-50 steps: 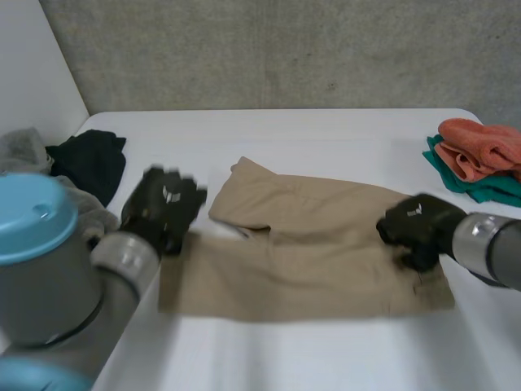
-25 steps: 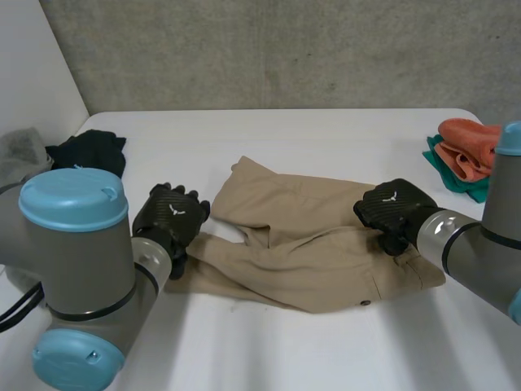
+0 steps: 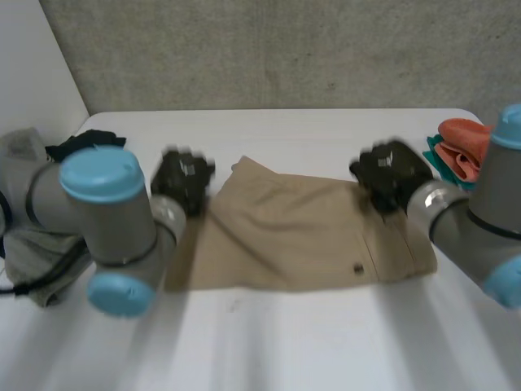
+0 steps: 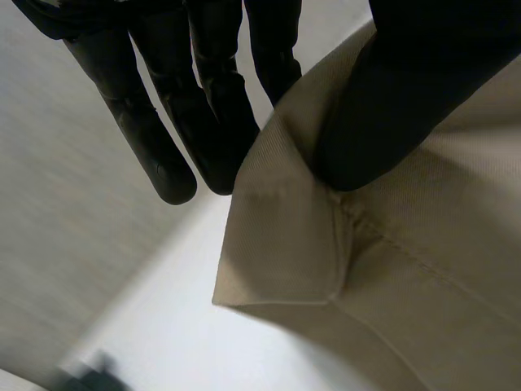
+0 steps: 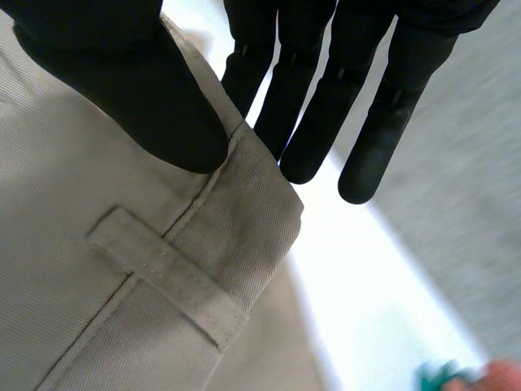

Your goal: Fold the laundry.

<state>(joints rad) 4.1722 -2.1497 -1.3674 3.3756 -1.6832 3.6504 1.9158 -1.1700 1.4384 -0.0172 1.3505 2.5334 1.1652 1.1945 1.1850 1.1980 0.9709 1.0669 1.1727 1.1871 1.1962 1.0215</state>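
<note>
My left hand (image 3: 183,179) and right hand (image 3: 389,173) each pinch a corner of the one tan trousers (image 3: 285,236). One orange cloth (image 3: 466,145) and one teal cloth (image 3: 435,155) lie frame-right, one black garment (image 3: 73,145) frame-left.

A white table (image 3: 326,130); behind, a grey concrete wall (image 3: 285,49).

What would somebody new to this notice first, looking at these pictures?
The tan trousers are partly lifted off the middle of the white table, a black hand at each far corner. The left hand pinches one corner, the right hand the waistband corner beside a belt loop. Orange and teal cloths lie past the right hand.
</note>
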